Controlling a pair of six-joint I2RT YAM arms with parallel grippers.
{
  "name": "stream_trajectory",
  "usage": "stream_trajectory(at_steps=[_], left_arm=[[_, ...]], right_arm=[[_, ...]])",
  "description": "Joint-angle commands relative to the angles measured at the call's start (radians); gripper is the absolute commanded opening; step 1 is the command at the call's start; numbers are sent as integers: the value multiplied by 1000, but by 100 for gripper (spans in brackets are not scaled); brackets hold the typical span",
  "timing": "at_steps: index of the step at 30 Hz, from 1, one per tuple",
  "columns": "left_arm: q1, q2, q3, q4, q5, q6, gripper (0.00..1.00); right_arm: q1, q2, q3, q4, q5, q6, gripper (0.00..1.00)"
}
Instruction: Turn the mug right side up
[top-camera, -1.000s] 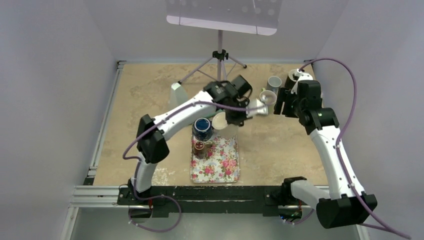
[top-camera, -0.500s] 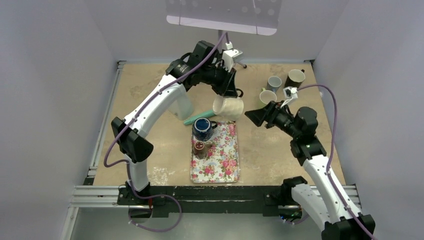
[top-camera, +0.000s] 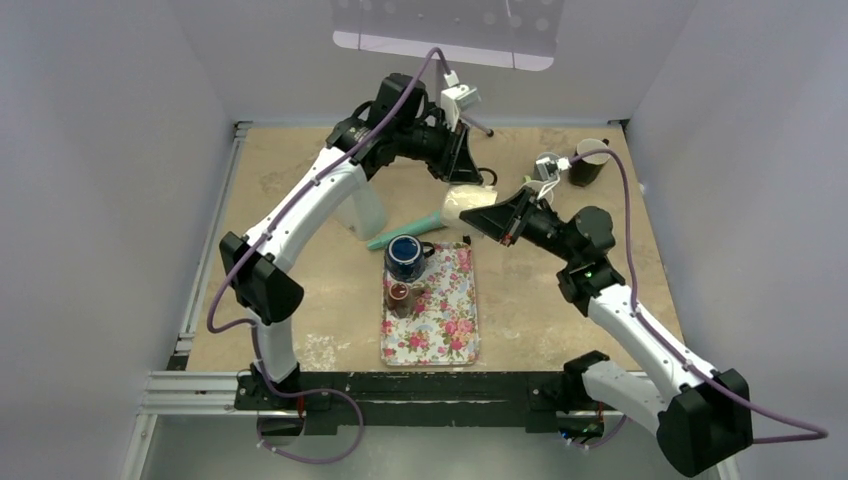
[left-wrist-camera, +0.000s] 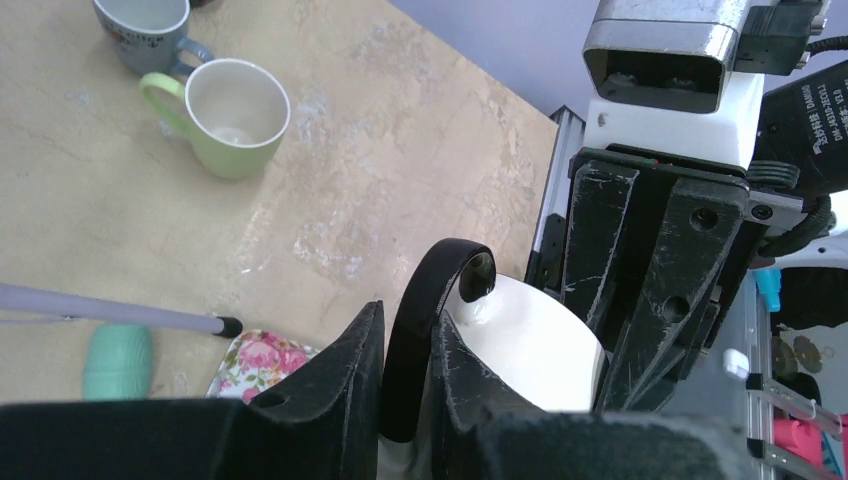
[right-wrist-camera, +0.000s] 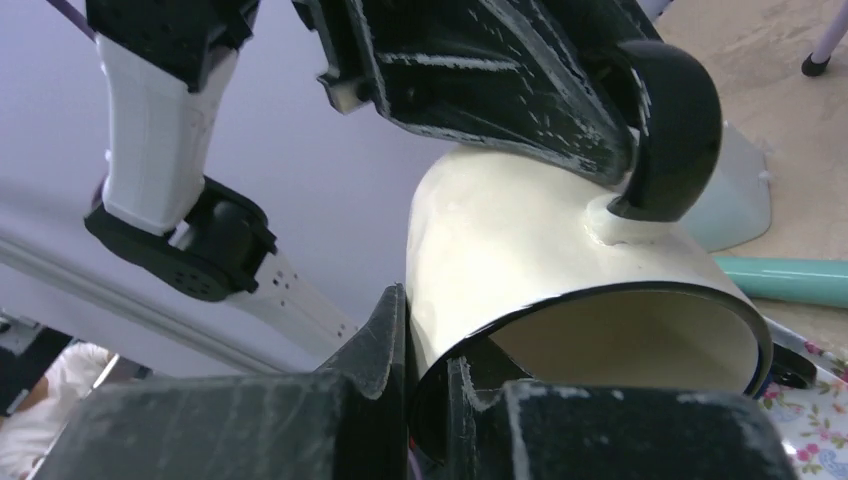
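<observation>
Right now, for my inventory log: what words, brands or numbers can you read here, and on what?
Grey mug: small print on its side, too blurred to read.
Right arm's black housing: white lettering, too small to read.
Cream mug: no print in view.

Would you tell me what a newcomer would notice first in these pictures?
A cream mug with a black handle hangs in mid-air at the centre, held by both arms at once. The left end effector clamps its handle while the right end effector pinches its rim. Nearby, a floral tray lies on the table.
</observation>
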Motion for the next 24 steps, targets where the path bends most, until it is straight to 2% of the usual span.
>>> stream_trajectory(at_steps=[1, 4, 6, 8, 11, 14, 16, 20, 24], left_arm=[[-28, -60, 13, -4, -6, -45, 8], [-26, -73, 8, -74, -134, 67, 69], [-27, -88, -2, -103, -216, 135, 97], [-26, -110, -17, -115, -285, 196, 100], [-28, -143, -47, -131, -343, 295, 100], [-38, -167, -89, -171, -338, 383, 100], [-59, -175, -122, -217, -344, 452, 100], [-122, -179, -200, -349, -431, 632, 98], [-173, -200, -311, -402, -488, 699, 94]], right_arm=[[11, -22, 114, -6, 89, -73, 0], [5, -44, 268, -458, 313, -281, 0], [-25, -26, 364, -736, 461, -372, 0], [-88, -2, 436, -935, 572, -438, 0], [-244, 24, 484, -1088, 673, -529, 0], [-358, 81, 526, -1136, 778, -616, 0], [-411, 184, 564, -1155, 831, -661, 0], [-477, 392, 649, -1147, 835, -712, 0], [-508, 580, 757, -1129, 792, -733, 0]])
